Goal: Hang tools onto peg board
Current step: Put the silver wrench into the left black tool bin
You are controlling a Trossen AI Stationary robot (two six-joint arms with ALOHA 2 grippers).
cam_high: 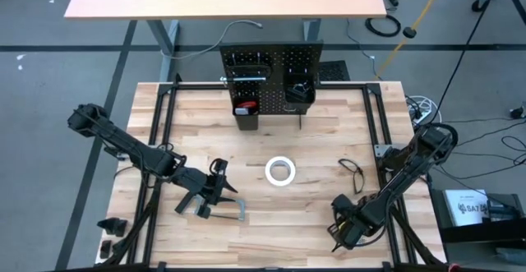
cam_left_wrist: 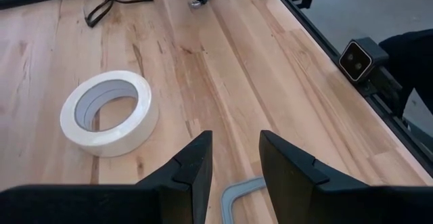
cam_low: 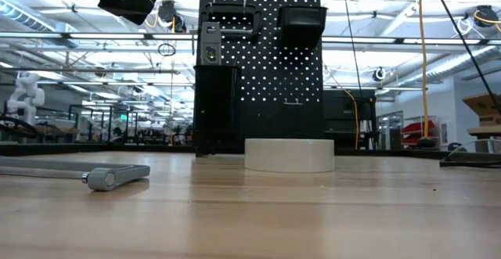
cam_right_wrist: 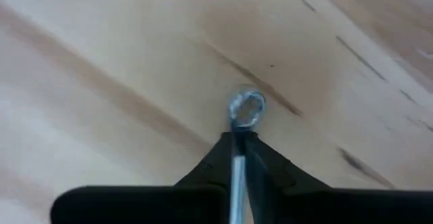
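- The right gripper's point(cam_right_wrist: 238, 143) fingers are pressed together on the thin silver shaft of a small wrench point(cam_right_wrist: 245, 109), whose ring end sticks out just past the fingertips, close over the tabletop point(cam_high: 312, 214)
- In the high view this right gripper point(cam_high: 343, 231) sits at the near right part of the table, well away from the white tape roll point(cam_high: 280, 171) and on its right, nearer side
- The left gripper's point(cam_left_wrist: 233, 158) fingers point(cam_left_wrist: 196, 163) stand a little apart with nothing between them; below the gap lies the curved end of a grey hacksaw frame point(cam_left_wrist: 238, 193)
- The left gripper point(cam_high: 215, 188) is near the tape roll, on its left side, with the hacksaw flat on the wood under it
- The tape roll lies flat on its side around the middle of the table, apart from both grippers
- The black-framed safety glasses point(cam_high: 352, 172) lie on the wood to the right of the tape roll, between it and the right arm
- The peg board point(cam_high: 271, 66) stands upright at the far edge, straight behind the tape roll, with two black bins point(cam_high: 299, 91) on its face
- In the low view the tape roll point(cam_low: 289, 154) stands right in front of the peg board point(cam_low: 262, 63); the hacksaw's grey end point(cam_low: 109, 177) lies to its left
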